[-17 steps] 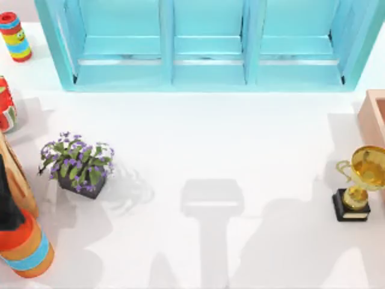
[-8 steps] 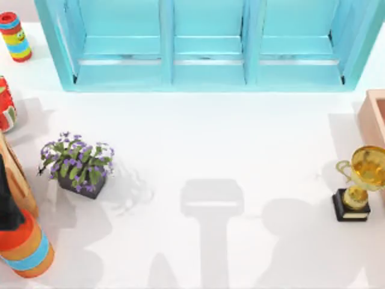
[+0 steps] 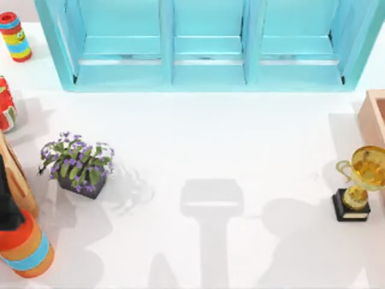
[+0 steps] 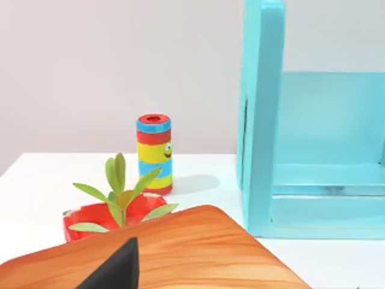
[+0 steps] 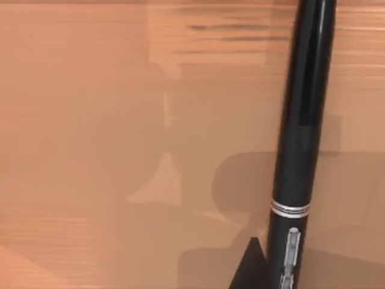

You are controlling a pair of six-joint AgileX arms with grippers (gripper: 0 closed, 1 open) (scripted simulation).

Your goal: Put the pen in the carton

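Note:
The pen (image 5: 299,138) is slim and black, with a pale band and a clip near its lower part. It stands close in front of a peach-tan cardboard surface of the carton (image 5: 108,132) in the right wrist view. My right gripper (image 5: 264,271) is shut on the pen; one dark fingertip (image 5: 251,268) presses against its side. In the top view the carton (image 3: 374,114) shows only as an edge at the table's right side. A dark part of my left gripper (image 4: 117,271) hangs over a wooden board (image 4: 198,253) at the far left.
A large turquoise shelf unit (image 3: 207,45) spans the back. A gold trophy (image 3: 359,183) stands just in front of the carton. On the left stand a purple-flowered plant (image 3: 77,164), a red pot (image 3: 6,105), a striped can (image 3: 15,36) and an orange striped vase (image 3: 24,247).
The arm shadow on the table's front right has slid slightly to the right. Nothing on the table has moved.

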